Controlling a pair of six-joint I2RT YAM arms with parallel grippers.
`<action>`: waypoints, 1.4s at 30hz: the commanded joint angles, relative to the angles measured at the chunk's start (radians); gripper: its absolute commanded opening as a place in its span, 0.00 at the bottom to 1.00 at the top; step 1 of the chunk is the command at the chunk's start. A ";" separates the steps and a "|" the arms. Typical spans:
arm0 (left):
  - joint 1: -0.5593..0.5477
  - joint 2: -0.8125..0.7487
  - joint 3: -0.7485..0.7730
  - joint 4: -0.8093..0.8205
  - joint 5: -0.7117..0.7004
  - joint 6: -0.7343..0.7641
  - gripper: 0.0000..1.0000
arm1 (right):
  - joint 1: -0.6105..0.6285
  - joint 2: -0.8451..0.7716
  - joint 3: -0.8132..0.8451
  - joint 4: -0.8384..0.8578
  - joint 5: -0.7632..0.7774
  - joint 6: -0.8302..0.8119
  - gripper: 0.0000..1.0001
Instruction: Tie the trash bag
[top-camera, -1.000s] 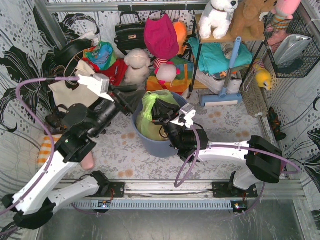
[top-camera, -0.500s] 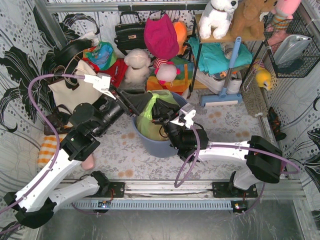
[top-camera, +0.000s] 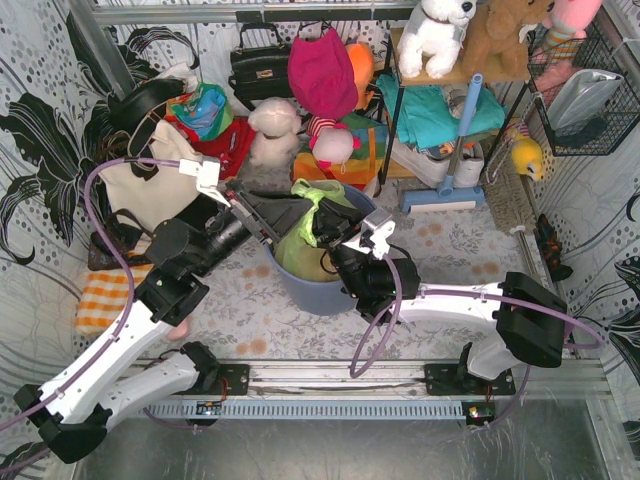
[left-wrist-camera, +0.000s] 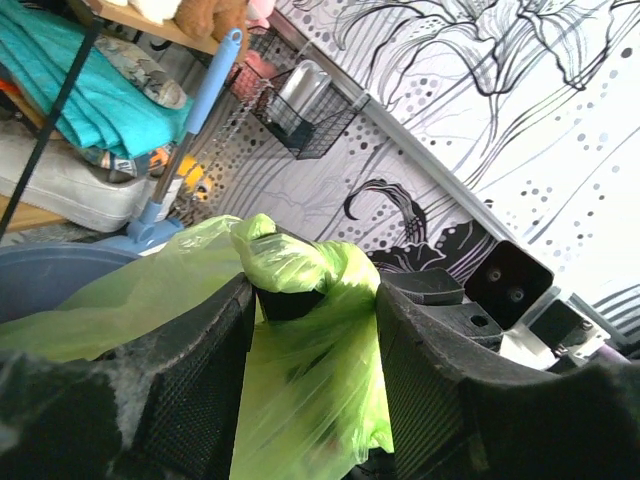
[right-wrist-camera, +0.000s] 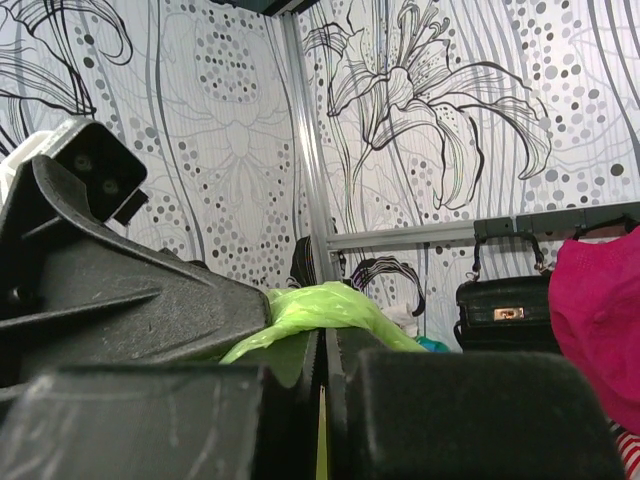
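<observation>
Top external: trash bag (top-camera: 298, 240) sits in blue bin (top-camera: 310, 292). Left gripper (top-camera: 285, 213) and right gripper (top-camera: 332, 228) meet at its gathered top, jaws unreadable.
Left wrist: left jaws spread, green film between them.
Right wrist: right jaws pinch a green fold.

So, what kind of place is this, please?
Probably a robot test cell staged as a household storage corner: flower-printed wall panels, plush toys, a black handbag and a mop.
</observation>
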 joint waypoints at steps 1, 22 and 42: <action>-0.018 0.017 -0.040 0.095 0.219 -0.088 0.57 | -0.001 -0.018 0.040 0.093 -0.042 -0.012 0.00; -0.001 -0.035 0.155 -0.254 0.109 0.145 0.63 | -0.001 -0.011 0.042 0.093 -0.040 -0.014 0.00; 0.000 0.041 0.238 -0.168 -0.107 0.075 0.60 | -0.002 -0.011 0.040 0.095 -0.049 0.006 0.00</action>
